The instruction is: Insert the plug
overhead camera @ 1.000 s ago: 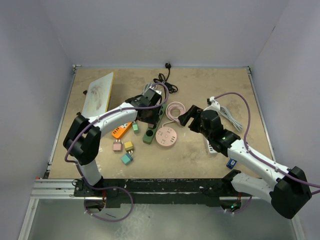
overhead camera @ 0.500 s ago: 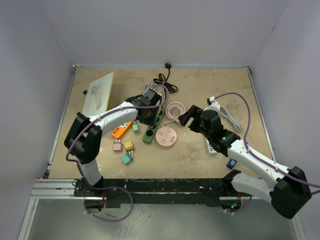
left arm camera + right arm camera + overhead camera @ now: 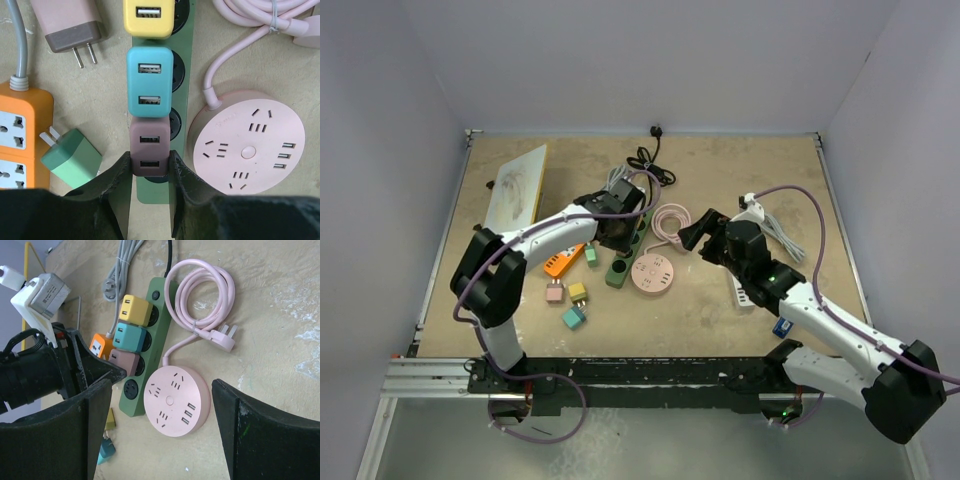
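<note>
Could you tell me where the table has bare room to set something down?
The widest bare patch is rear right on the table, between the black cable and the grey cable. A smaller one lies at the front edge, before the pink round socket. Around the green power strip it is crowded; the left fingers grip the brown plug there.

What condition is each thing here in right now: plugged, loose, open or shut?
Mauve adapter: sitting on green strip.
Teal adapter: plugged into strip.
Yellow adapter: plugged into strip.
Pink round strip: sockets empty, cord coiled.
Green adapter: loose on table.
Left end effector: shut on mauve adapter.
Right end effector: open, empty.
</note>
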Tool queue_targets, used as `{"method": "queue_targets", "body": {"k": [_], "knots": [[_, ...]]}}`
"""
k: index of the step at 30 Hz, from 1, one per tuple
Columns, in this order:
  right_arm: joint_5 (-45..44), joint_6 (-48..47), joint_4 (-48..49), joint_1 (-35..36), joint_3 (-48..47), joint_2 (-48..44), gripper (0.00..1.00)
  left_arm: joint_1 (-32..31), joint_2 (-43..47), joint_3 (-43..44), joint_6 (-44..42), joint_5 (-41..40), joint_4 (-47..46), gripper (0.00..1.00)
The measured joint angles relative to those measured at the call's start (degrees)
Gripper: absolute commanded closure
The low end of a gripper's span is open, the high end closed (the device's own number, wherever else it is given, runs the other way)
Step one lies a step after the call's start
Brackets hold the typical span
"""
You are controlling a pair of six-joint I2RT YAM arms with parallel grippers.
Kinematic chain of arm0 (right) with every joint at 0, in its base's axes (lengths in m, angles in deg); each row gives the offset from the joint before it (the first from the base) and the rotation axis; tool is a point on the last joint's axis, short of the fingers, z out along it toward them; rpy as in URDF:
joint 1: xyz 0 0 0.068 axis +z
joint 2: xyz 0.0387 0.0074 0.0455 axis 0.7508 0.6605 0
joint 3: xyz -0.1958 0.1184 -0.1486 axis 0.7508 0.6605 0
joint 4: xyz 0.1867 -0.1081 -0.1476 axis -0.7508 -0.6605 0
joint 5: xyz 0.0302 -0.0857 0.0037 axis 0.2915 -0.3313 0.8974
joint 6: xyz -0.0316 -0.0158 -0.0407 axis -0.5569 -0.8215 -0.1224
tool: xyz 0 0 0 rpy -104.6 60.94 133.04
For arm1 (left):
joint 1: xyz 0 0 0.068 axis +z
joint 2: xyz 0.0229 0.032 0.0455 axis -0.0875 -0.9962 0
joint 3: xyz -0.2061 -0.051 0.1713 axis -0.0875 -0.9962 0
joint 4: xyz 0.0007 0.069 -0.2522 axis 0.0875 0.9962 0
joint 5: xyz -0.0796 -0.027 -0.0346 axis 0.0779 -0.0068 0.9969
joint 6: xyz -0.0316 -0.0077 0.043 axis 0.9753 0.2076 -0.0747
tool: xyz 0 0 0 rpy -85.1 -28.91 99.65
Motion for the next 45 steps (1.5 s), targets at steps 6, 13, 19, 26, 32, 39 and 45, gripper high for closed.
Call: {"method": "queue_targets", "body": {"k": [6, 13, 19, 26, 32, 39, 45], "knots": [[0.0, 0.1, 0.0, -0.2, 0.0, 0.1, 0.18, -1.2, 0.3, -2.2, 0.4, -2.0, -3.1, 1.0], [0.0, 0.1, 0.0, -0.2, 0.0, 0.2, 0.18, -1.4, 1.0, -3.6, 0.6, -2.4, -4.9, 1.0], [0.0, 0.1, 0.0, -0.2, 0.0, 0.2, 0.18, 0.0, 2.6, -2.8, 0.9, 0.3, -4.5, 0.6], [0.0, 0.1, 0.0, -0.2, 0.0, 0.2, 0.18, 0.4, 2.3, -1.0, 2.1, 1.1, -1.2, 0.46], [0.0, 0.1, 0.0, -0.2, 0.0, 0.2, 0.18, 0.5, 7.9, -0.2, 4.0, -2.3, -1.3, 0.45], [0.0, 0.2, 0.0, -0.2, 0.0, 0.3, 0.18, 1.7, 14.6, -6.9, 11.7, -12.2, -5.7, 0.45], [0.0, 0.2, 0.0, -0.2, 0.0, 0.5, 0.18, 3.0, 13.9, -15.3, 18.5, -16.7, -7.0, 0.45]]}}
